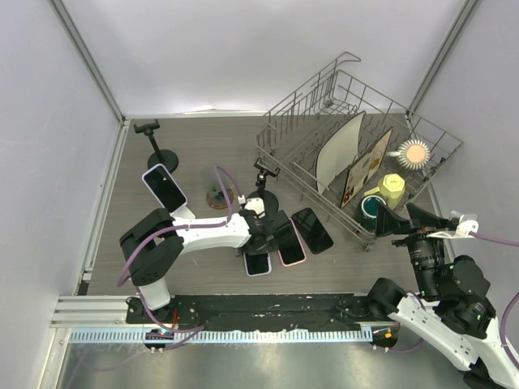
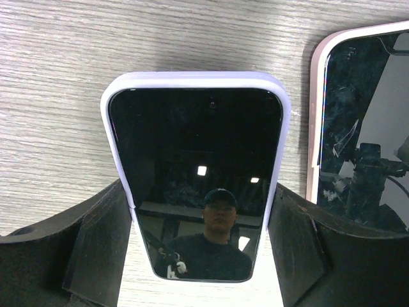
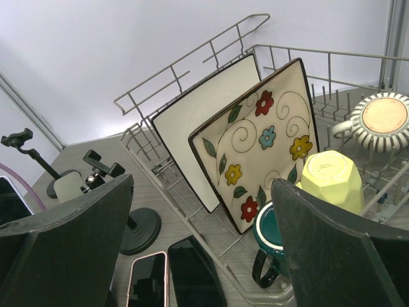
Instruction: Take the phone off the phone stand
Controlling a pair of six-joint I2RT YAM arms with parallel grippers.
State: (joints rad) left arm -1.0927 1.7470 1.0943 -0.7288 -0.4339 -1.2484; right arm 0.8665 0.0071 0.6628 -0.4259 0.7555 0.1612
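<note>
Lavender-cased phone (image 2: 195, 173): laid flat on table (image 2: 57, 96), straddled by left gripper (image 2: 198, 256) (fingers spread, contact unclear). Right gripper (image 3: 201, 249): held open, empty, facing dish rack (image 3: 192, 83).

Lavender-cased phone (image 2: 198, 173) flat beside stand (image 1: 263, 188)

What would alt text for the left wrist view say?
A lilac-cased phone lies screen up on the wooden table between the left gripper's open black fingers, its dark glass reflecting a person in a cap. A pink-cased phone lies beside it at right.
</note>
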